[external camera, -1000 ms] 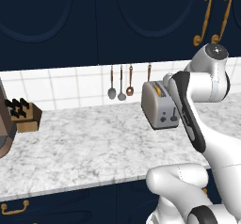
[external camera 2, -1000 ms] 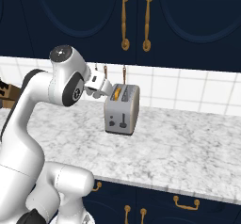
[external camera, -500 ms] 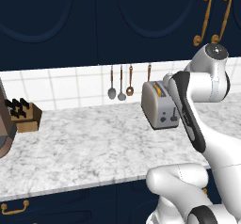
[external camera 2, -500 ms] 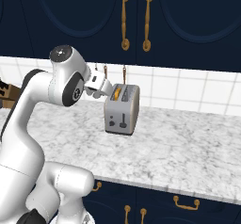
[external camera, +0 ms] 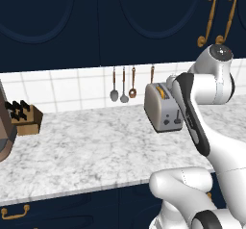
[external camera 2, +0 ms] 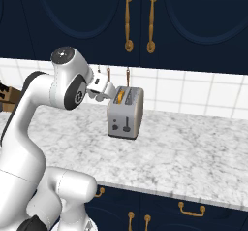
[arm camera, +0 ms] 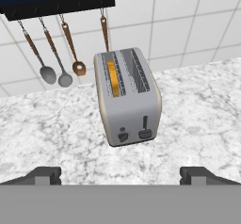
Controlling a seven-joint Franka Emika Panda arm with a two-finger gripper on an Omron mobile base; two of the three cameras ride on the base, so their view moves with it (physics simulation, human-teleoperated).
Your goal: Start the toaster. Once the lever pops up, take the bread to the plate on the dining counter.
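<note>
Two fingertips [arm camera: 47, 175] of your gripper [arm camera: 120, 177] stand spread wide, holding nothing, with the toaster [arm camera: 128, 97] ahead between them, apart from both. It sits on the marble counter [external camera: 86, 148] below the hanging spoons [arm camera: 56, 75]. Its knob end faces you, long axis running toward the tiled wall [arm camera: 179, 25]; the bread [arm camera: 112, 78] stands in its left slot.

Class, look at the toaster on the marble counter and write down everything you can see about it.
The small boxy silver-grey metal toaster has rounded edges, a dark base and two top slots. One slot holds an orange-tan slice of bread; the other looks empty. Its near end carries a small dark knob and a dark lever low in its slot. It stands upright on the white-grey marbled counter, below hanging utensils. Nothing grips it.
</note>
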